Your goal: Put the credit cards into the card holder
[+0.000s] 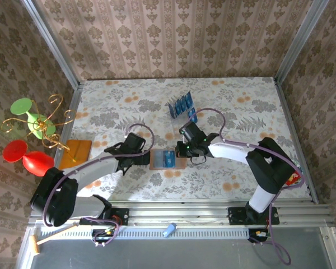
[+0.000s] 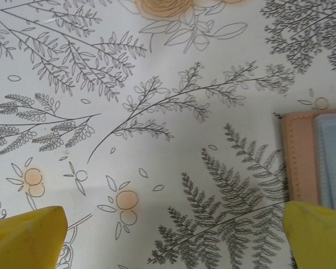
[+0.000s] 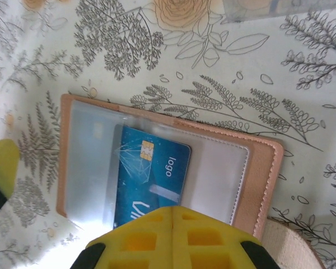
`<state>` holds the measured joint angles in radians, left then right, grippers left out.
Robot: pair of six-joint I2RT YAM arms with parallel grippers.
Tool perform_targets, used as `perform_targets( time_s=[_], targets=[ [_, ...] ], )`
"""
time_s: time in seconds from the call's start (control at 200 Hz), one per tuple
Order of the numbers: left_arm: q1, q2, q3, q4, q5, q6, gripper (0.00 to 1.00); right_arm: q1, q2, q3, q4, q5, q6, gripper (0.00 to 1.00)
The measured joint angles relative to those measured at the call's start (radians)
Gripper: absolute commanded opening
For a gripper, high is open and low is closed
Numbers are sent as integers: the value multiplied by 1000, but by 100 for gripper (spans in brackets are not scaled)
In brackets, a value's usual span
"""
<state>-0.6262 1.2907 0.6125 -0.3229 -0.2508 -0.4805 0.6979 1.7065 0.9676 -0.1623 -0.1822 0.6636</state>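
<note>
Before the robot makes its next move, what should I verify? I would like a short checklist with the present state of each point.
1. Card holder lies open, inside facing up: ok.
2. Blue credit card lies on the holder's grey inside: ok.
3. That card is fully seated in the clear pocket: cannot tell.
4. Right gripper is open, with one finger above the card's near end: ok.
5. Left gripper is open beside the holder's edge: ok.
6. Other credit cards stand ready farther back: ok.
</note>
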Motion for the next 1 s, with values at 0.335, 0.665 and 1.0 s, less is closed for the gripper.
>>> perform_targets(
  time_s=[0.335,0.665,1.0],
  targets=[
    [19,39,0,-25,-7,-36,100,27,100,51,-48,32,-14,0],
    [19,110,12,-26,21,-43,100,34,107,57,-48,38,-14,0],
    [18,149,38,-16,43,-43,100,53,134,90,-46,38,-12,0]
  ],
)
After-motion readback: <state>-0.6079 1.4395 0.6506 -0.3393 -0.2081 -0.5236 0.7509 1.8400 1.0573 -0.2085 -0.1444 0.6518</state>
